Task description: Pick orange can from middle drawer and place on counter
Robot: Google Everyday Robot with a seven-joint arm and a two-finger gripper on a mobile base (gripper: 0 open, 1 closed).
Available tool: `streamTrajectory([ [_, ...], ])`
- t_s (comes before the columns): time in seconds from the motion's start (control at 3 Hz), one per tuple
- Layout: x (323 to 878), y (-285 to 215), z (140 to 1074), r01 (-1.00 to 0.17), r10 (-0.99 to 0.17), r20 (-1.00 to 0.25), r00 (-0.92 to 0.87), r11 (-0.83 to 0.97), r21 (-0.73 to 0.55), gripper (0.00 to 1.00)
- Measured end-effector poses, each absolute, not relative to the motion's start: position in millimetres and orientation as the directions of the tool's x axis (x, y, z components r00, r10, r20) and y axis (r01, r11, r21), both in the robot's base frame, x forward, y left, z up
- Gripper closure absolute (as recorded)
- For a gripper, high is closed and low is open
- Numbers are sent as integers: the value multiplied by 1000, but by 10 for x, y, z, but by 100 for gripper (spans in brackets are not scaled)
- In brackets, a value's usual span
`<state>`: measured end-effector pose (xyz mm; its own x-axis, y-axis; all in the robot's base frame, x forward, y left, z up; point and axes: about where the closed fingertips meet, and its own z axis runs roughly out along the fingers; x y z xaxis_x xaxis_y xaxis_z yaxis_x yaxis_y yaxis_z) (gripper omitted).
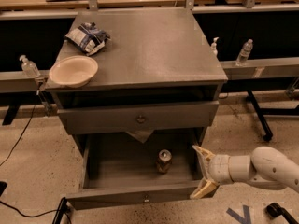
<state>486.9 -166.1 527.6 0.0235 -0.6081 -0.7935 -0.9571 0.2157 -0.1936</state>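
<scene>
The orange can (164, 161) stands upright in the open middle drawer (117, 199), right of its centre and towards the front. My gripper (200, 172) is at the drawer's right front corner, to the right of the can and clear of it. Its pale fingers (202, 153) are spread open and hold nothing. The white arm reaches in from the right edge of the view. The grey counter (154, 45) is the top of the cabinet above.
A cream bowl (73, 70) and a crumpled chip bag (87, 36) sit on the counter's left side. The upper drawer front (140, 119) with a dark knob overhangs the open drawer. Clear bottles (245, 52) stand on side rails. Wooden benches lie behind.
</scene>
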Motion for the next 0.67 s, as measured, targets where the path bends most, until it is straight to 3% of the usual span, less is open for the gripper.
streamTrajectory([
  [0.67,5155,-1782,4517,-941,-525,-848,-76,318,-113,0],
])
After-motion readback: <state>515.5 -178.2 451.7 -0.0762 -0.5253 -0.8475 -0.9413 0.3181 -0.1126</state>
